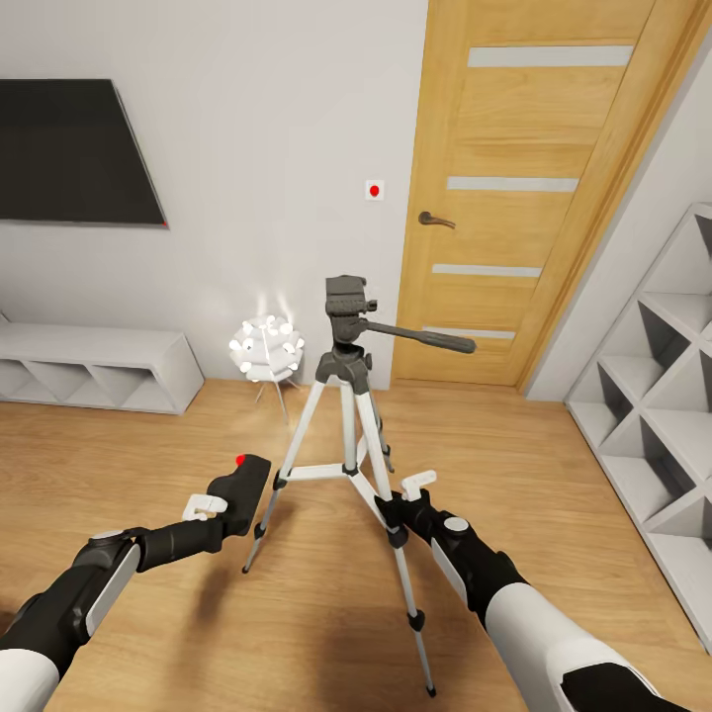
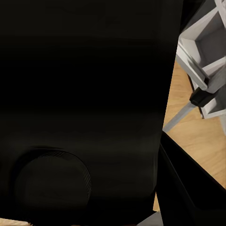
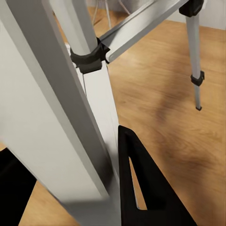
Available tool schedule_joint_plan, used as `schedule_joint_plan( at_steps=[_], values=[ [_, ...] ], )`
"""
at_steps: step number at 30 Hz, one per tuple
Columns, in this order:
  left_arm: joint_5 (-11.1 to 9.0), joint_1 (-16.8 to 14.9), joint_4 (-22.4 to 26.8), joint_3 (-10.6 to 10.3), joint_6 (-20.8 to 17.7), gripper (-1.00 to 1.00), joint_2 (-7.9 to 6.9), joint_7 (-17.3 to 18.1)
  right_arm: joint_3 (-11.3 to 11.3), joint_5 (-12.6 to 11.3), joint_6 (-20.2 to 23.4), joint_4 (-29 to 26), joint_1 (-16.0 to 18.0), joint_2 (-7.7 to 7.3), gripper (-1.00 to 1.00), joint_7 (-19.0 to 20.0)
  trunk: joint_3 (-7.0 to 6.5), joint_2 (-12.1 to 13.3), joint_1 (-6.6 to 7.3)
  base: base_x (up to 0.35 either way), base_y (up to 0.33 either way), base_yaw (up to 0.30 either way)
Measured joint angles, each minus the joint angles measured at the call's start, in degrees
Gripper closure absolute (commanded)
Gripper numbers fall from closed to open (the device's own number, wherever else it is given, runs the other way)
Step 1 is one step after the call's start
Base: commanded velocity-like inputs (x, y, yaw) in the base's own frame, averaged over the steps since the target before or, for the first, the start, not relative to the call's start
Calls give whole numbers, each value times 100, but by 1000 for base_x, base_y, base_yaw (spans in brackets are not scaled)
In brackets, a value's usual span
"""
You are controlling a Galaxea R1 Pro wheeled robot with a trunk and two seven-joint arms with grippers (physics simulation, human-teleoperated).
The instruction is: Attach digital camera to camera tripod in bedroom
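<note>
My left tool (image 1: pixel 229 497) is clamped on the camera (image 1: pixel 240 487), below the tripod (image 1: pixel 348 386) head; my right tool (image 1: pixel 400 507) grips 1 leg; mounting remains.

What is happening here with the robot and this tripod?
The robot stands before the camera tripod on the bedroom's wood floor. Its left gripper holds the black digital camera low, well below the tripod's empty head. Its right gripper is closed around one tripod leg. The camera is not yet mounted.
</note>
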State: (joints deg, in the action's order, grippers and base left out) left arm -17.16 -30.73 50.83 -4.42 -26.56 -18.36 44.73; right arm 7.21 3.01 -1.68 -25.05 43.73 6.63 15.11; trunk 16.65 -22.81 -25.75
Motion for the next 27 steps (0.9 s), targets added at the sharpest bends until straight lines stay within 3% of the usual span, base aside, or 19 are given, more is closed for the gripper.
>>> schedule_joint_plan(
  at_steps=[27],
  values=[
    [0, -4, 19, -9, -2, 100, 39, -36, -4, -60, -82, -29, 3, -49, 100, -154, -1, -3, 1, 0, 0, 0]
  ],
)
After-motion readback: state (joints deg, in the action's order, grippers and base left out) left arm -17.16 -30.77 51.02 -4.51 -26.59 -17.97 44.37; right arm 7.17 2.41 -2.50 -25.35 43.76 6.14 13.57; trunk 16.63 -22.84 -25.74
